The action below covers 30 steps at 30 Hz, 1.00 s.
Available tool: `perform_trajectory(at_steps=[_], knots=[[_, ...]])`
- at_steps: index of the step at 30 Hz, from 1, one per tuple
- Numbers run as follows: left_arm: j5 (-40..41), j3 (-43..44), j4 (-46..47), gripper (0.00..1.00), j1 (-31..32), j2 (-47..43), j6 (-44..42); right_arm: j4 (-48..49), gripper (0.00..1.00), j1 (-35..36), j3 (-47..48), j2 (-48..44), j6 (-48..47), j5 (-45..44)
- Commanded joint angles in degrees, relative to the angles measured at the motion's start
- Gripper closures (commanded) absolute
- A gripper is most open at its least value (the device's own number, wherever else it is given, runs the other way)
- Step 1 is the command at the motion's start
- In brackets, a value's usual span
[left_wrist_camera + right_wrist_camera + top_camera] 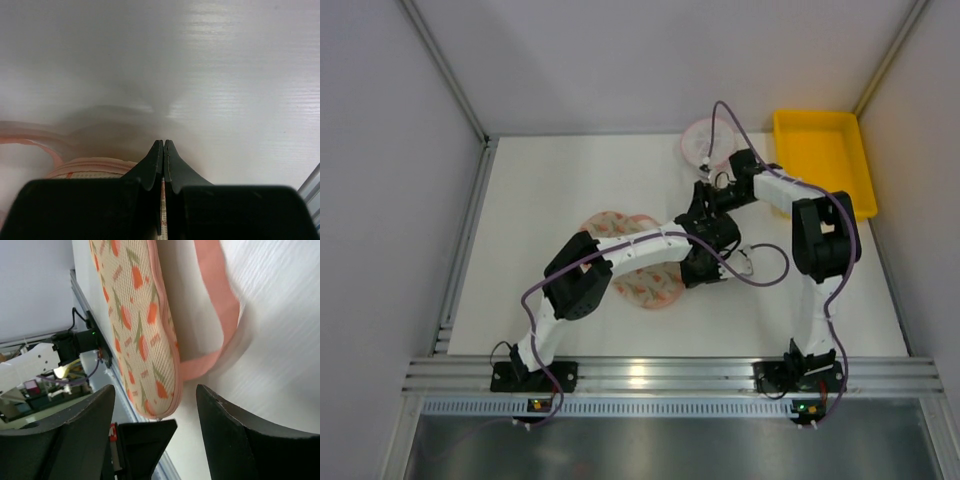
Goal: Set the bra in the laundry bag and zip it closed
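The laundry bag [648,285], cream mesh with a pink-red pattern and pink zip trim, lies mid-table under my left arm. My left gripper [712,262] sits at the bag's right edge. In the left wrist view it [163,142] is shut on a thin strip of the bag's patterned edge [162,200], next to the pink zip trim [90,167]. My right gripper [705,205] is just behind it. In the right wrist view it [154,390] is open and empty, with the bag's patterned half [140,315] and a pink trim band [215,305] in front of it. The bra is not visible.
A small round white mesh disc with a pink rim [703,140] lies at the back. A yellow tray [825,160] stands at the back right. An aluminium rail [670,375] runs along the near table edge. Purple cables loop around both arms.
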<state>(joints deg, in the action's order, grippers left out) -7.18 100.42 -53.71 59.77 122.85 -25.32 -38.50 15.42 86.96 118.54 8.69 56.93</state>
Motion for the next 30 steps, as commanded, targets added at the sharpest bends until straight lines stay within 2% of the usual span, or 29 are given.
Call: perform_trajectory(at_steps=[1,5,9,11,12,14,15,17,30], knots=[[1.2,2.8,1.2,1.00,-0.4,0.3,0.7,-2.9,0.34,1.0,-7.7,-4.3,-2.0,2.6],[1.8,3.0,1.8,1.00,-0.5,0.3,0.4,3.2,0.36,2.4,-12.9,-3.1,5.1,7.8],[3.2,3.2,2.2,1.00,-0.4,0.2,0.9,2.6,0.41,4.2,-12.2,-1.2,5.2,7.1],[3.7,2.9,2.7,1.00,-0.4,-0.2,1.0,2.7,0.51,4.5,-12.2,-0.9,5.3,6.8],[3.8,2.7,2.7,1.00,-0.5,-0.4,1.0,2.8,0.64,4.6,-12.1,-0.8,5.6,6.7],[3.8,2.5,2.7,1.00,-0.4,-0.8,1.3,3.4,0.79,4.7,-11.8,-0.9,6.0,6.5],[3.1,2.0,2.8,1.00,-0.4,-1.0,1.5,3.8,0.91,4.6,-11.1,-0.8,6.2,6.4],[1.9,1.3,2.9,1.00,-0.4,-1.9,2.4,3.9,1.00,4.7,-10.0,-0.1,6.4,6.1],[-5.5,-9.2,2.9,1.00,-0.2,-7.8,5.9,2.9,1.00,3.8,4.0,7.8,3.7,2.4]])
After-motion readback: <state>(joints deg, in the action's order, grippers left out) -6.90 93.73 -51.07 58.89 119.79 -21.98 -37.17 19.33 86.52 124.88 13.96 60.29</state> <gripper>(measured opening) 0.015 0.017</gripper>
